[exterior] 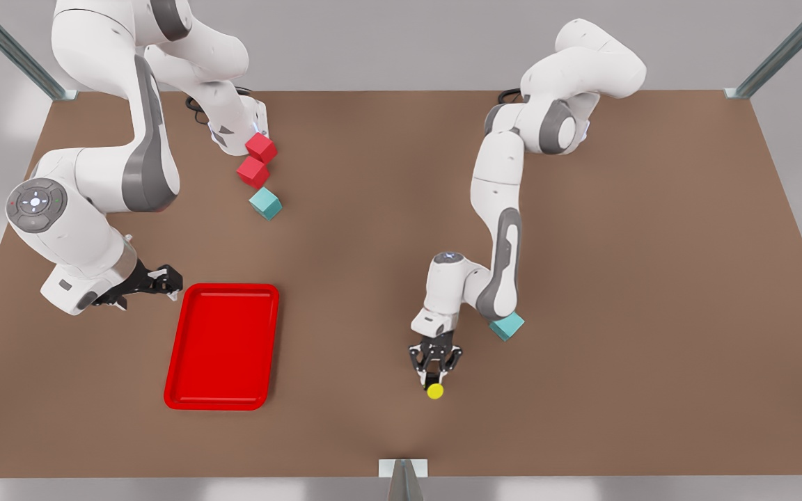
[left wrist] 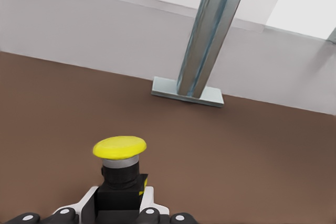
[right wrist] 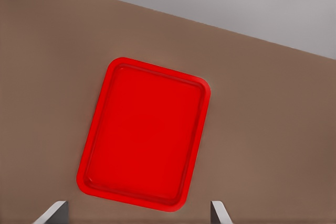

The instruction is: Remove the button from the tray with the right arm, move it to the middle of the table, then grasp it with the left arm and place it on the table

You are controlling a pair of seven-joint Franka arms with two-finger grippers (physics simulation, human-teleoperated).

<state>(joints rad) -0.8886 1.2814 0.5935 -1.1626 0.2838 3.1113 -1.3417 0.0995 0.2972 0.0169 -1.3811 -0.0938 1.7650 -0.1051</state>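
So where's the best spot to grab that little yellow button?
Best on the dark boxy body under the yellow cap, pinched across its flat sides from behind, probably. The cap is round and wider, so fingers could slip off. The left gripper holds the button just that way; the right gripper waits open by the tray.

The button (exterior: pixel 435 390), a yellow round cap on a dark boxy body, sits clamped in the left gripper (exterior: pixel 434 376), at three o'clock from the red tray (exterior: pixel 223 346), well apart.
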